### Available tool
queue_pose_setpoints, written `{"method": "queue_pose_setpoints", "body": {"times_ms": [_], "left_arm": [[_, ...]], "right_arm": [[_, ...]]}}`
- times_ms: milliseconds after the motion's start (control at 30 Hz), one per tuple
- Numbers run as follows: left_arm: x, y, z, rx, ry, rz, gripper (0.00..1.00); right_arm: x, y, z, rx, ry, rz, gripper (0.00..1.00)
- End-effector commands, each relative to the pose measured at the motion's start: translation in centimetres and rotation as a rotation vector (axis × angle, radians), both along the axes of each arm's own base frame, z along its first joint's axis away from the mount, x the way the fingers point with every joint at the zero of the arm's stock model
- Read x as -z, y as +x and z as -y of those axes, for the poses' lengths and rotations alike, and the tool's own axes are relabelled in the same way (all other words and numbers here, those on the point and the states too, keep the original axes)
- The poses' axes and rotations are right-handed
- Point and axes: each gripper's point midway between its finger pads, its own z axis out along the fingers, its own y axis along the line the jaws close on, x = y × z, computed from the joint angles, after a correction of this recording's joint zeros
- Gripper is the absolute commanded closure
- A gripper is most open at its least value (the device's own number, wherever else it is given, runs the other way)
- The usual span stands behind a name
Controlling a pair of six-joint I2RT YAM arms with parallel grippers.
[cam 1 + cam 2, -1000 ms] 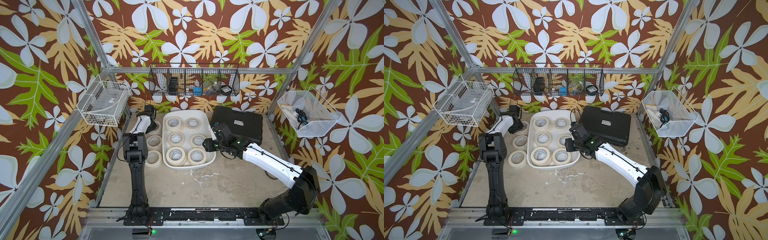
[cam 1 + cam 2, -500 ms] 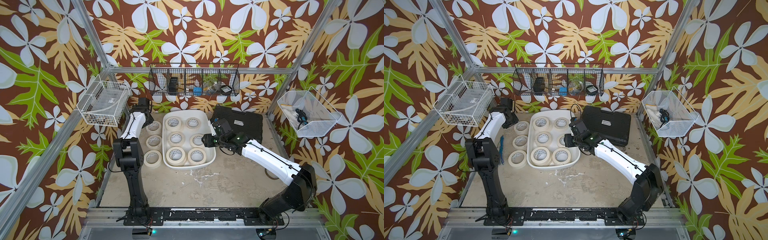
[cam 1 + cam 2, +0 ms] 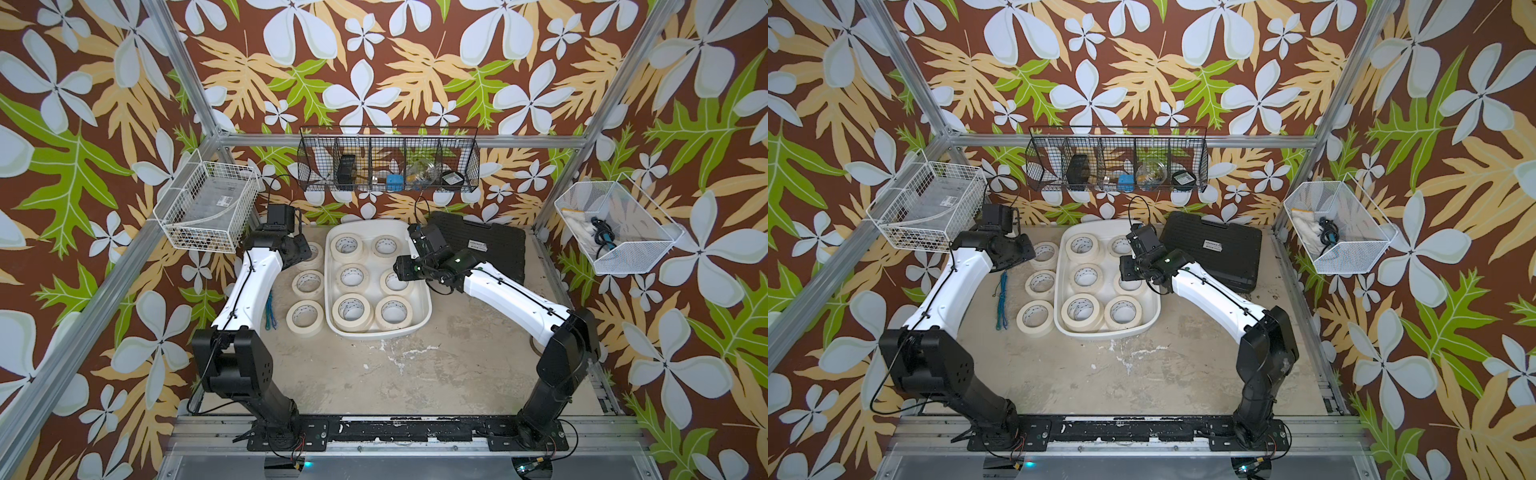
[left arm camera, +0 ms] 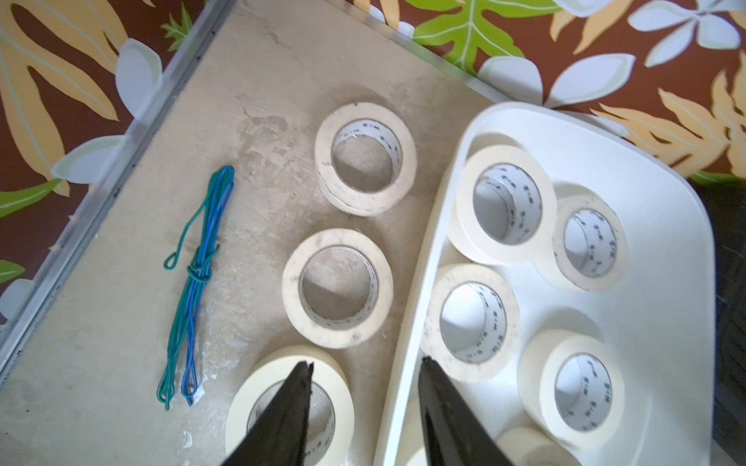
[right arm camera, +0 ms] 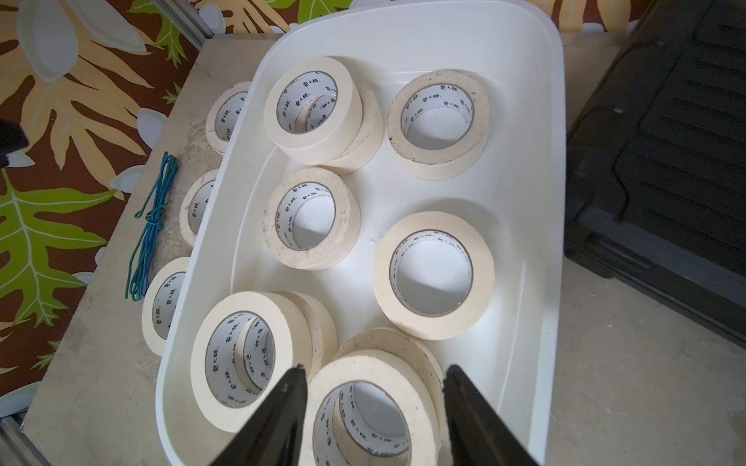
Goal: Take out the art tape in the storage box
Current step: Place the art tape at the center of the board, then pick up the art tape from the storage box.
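Gripping nothing with either spread pincer: left pincer (image 4: 365, 361) over a masking-tape roll (image 4: 258, 387) on the bench (image 4: 121, 322), right pincer (image 5: 374, 369) over art tape (image 5: 343, 371) in the storage box (image 5: 541, 201).

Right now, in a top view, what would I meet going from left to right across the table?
In a top view: blue-green cord → loose tape rolls → white tub → black case.

All 3 walls (image 3: 361, 95) are covered in brown wallpaper printed with white flowers and green and tan leaves, and are edged by an aluminium frame (image 3: 257, 141). A black wire basket (image 3: 388, 166) is hung on the rear wall, and 2 white wire baskets (image 3: 205, 212) on the side walls. The beige counter (image 3: 415, 374) is scuffed and evenly lit.
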Motion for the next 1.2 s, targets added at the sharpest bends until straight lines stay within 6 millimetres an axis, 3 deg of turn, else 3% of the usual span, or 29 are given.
{"method": "queue_pose_setpoints", "body": {"times_ms": [0, 167, 267, 367, 533, 700, 867, 1167], "left_arm": [[-1.0, -1.5, 1.4, 0.062, -0.04, 0.045, 0.51], [-1.9, -4.6, 2.6, 0.114, -0.09, 0.108, 0.44], [-2.1, -5.8, 4.0, 0.219, -0.119, 0.178, 0.3], [-1.4, -6.9, 2.7, 0.187, -0.051, 0.168, 0.25], [-0.5, -8.4, 2.1, 0.167, -0.039, 0.171, 0.22], [-0.2, -9.4, 2.1, 0.148, -0.06, 0.183, 0.18], [-0.6, -10.1, 1.9, 0.14, -0.053, 0.21, 0.04], [-0.6, -10.6, 2.0, 0.139, -0.061, 0.208, 0.0]], "right_arm": [[0.6, 0.7, -0.7, -0.008, -0.012, -0.016, 0.43], [1.9, 2.3, -2.1, -0.008, -0.012, -0.035, 0.43], [3.2, 3.2, -3.1, -0.013, -0.017, -0.057, 0.44], [4.7, 4.0, -3.8, -0.01, -0.028, -0.087, 0.45], [7.4, 4.9, -5.3, -0.007, -0.017, -0.135, 0.45], [8.8, 5.9, -6.9, -0.003, -0.02, -0.149, 0.45], [9.8, 6.9, -8.0, 0.014, -0.028, -0.143, 0.45], [11.4, 7.3, -10.3, 0.022, -0.023, -0.128, 0.45]]}}
